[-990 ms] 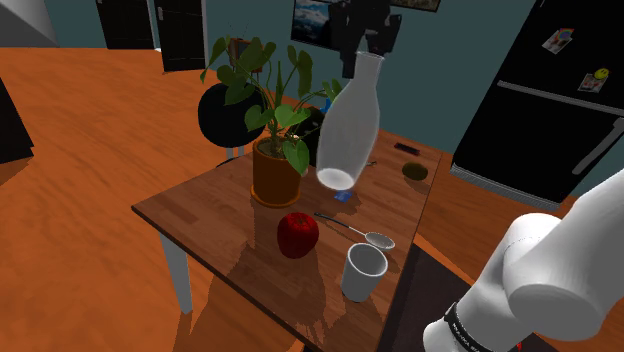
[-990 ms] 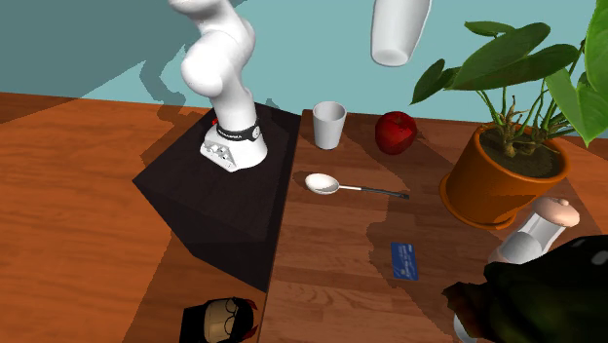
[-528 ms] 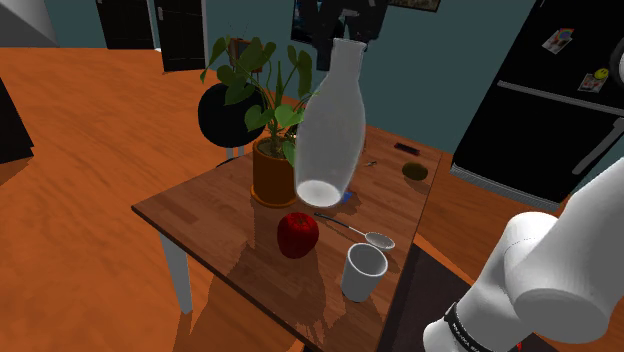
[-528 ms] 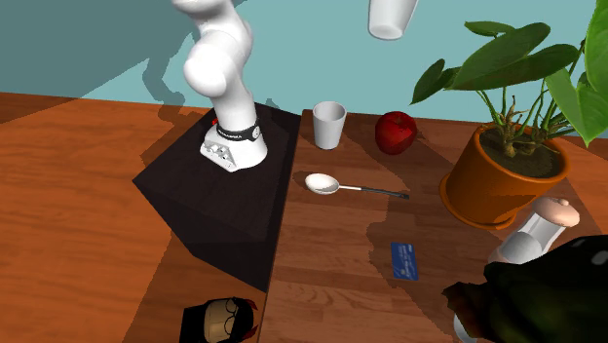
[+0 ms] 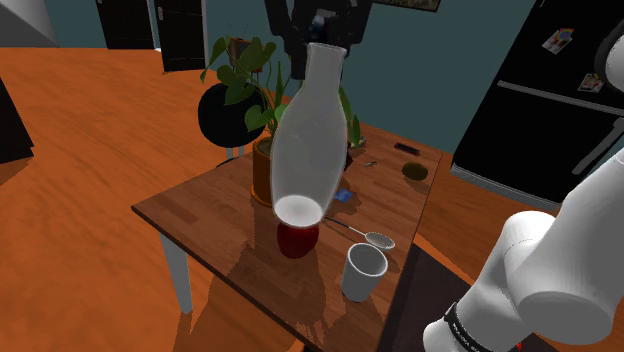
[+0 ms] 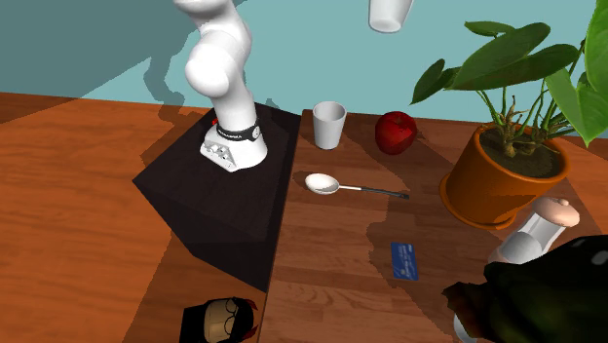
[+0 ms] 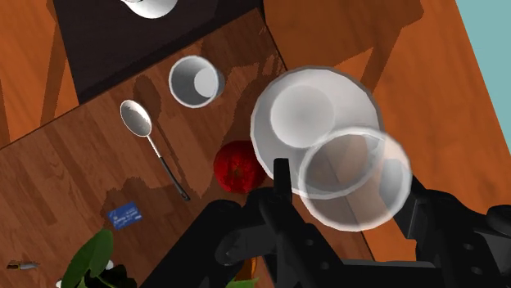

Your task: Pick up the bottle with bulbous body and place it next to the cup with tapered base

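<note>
Shoulder view, left to right, with hazards as we judge them.

- Table (image 5: 190, 215): wooden. The cup stands near its edge, so a bottle set too far out could topple off.
- Potted plant (image 5: 270, 175): its leaves are near the load, and a wide swing may brush them.
- Apple (image 5: 293, 243): red, and beneath the bottle's base as this view has it. Lowering straight down risks landing on it.
- Bottle (image 5: 305, 140): pale and bulbous, aloft well above the table, tilted with its base towards the camera. It is a long body on a narrow hold, and we expect it could pivot or slip.
- Gripper (image 5: 322, 45): black, clenched on the bottle's neck.
- Spoon (image 5: 362, 234): lies behind apple and cup and would make uneven footing.
- Cup (image 5: 362, 272): white, upright, the goal. A tilted base coming in may knock it over.
</note>
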`<state>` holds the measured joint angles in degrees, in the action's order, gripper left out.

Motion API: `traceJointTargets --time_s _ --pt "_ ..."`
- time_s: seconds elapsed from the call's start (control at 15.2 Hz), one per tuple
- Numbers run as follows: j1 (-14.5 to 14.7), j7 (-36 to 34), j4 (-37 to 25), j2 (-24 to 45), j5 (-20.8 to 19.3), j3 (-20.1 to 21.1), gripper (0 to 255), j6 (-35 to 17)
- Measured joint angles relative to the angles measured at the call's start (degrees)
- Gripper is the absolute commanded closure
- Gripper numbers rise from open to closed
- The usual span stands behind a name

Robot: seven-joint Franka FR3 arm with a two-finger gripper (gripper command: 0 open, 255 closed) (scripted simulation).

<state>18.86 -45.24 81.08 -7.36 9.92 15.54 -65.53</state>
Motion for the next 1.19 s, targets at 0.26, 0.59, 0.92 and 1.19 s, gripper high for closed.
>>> traceJointTargets --time_s 0.26,0.59,0.92,1.19 --pt "-0.02 0.72 5.41 -1.84 0.22 -0.09 255 -3.58" --pt "-0.08 1.76 11.75 -4.05 0.49 -0.28 255 -7.67" --pt "-0.04 2.55 17.35 -5.54 0.67 -0.29 255 -11.76" --pt "0.02 3.10 21.44 -6.58 0.83 -0.26 255 -14.80"
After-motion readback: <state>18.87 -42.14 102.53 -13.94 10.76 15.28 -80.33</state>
